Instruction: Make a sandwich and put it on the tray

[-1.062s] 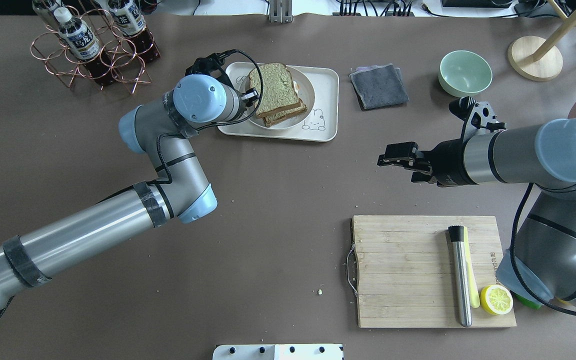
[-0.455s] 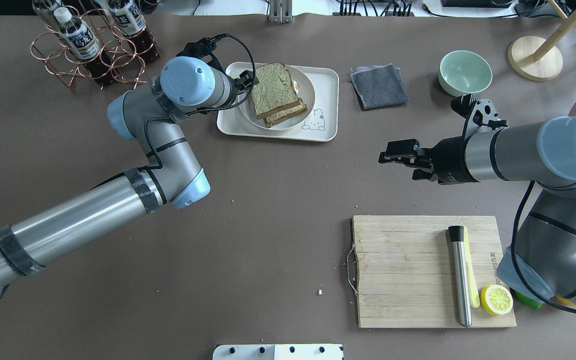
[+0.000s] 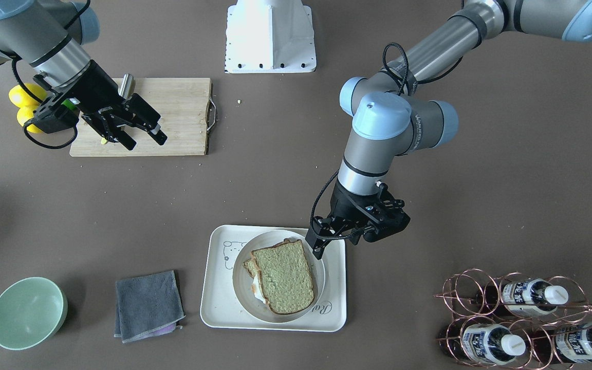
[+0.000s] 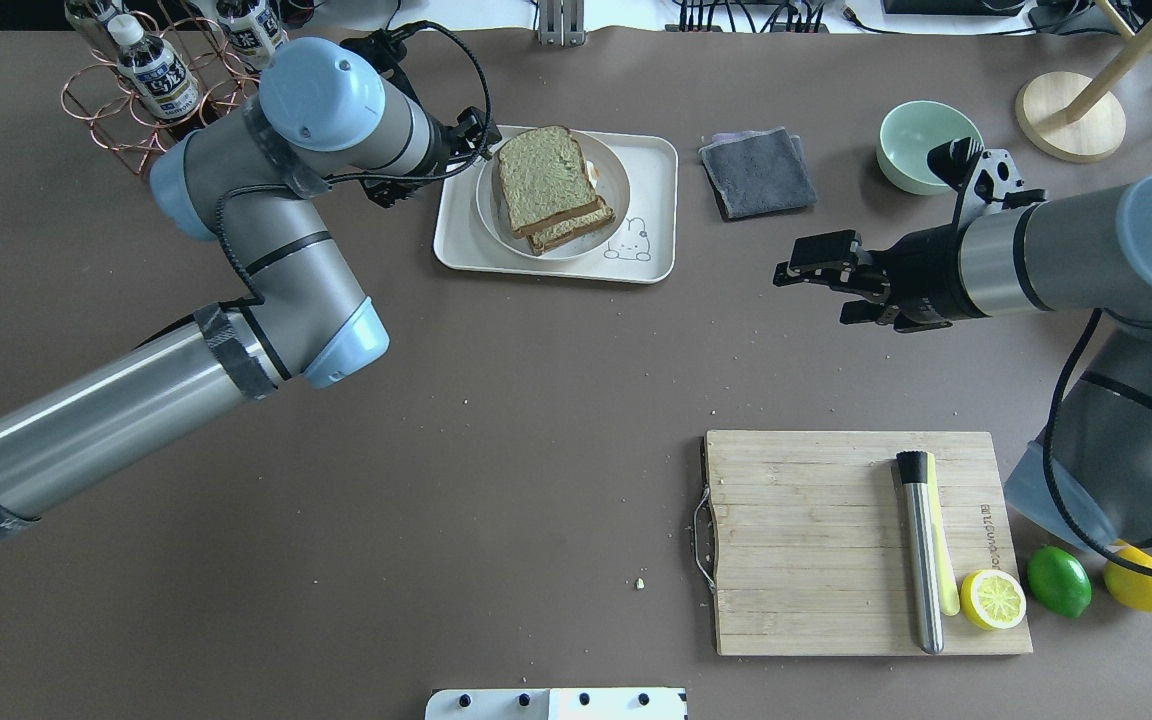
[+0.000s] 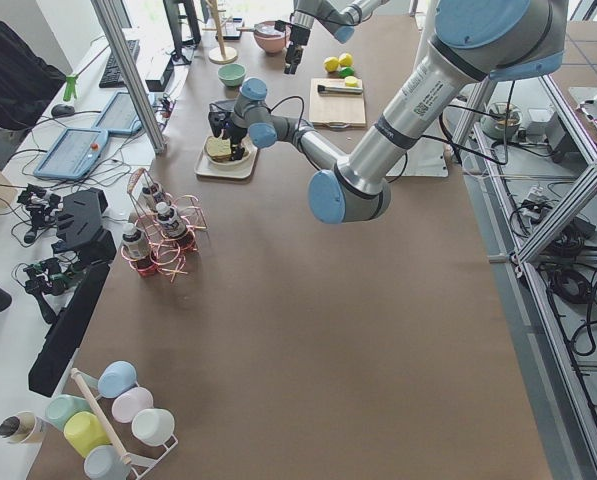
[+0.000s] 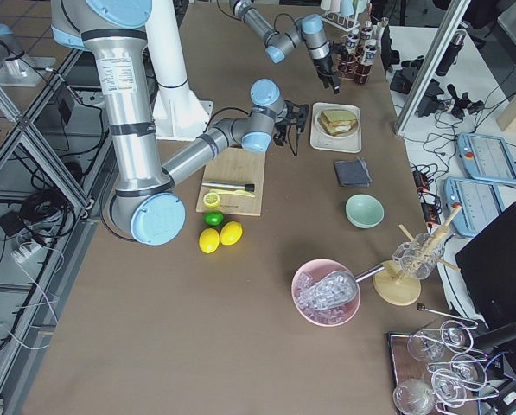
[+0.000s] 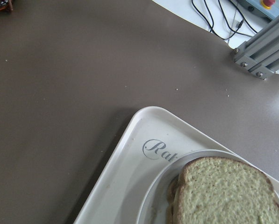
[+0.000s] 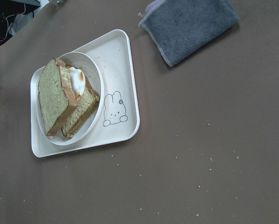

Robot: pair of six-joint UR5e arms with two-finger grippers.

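The sandwich [image 4: 546,180], two greenish-tan slices with fried egg white showing between them [image 8: 76,79], lies on a small round white plate [image 4: 618,180]. The plate stands on the cream tray [image 4: 648,165] with the rabbit drawing. The sandwich also shows in the front view [image 3: 283,275] and the left wrist view [image 7: 223,191]. My left gripper [image 3: 342,241] hangs open and empty just above the tray's edge [image 3: 339,257], apart from the sandwich. My right gripper [image 4: 811,295] is open and empty in the air, to the right of the tray.
A grey cloth [image 4: 758,172] and a green bowl [image 4: 929,145] lie right of the tray. A copper bottle rack [image 4: 156,90] stands to its left. A wooden cutting board [image 4: 806,540] carries a metal tool and a lemon half; a lime [image 4: 1058,580] and a lemon lie beside it.
My left arm has drawn back from the plate and moved left toward the bottle rack. My right arm has shifted slightly right and farther back, uncovering the lime and lemon.
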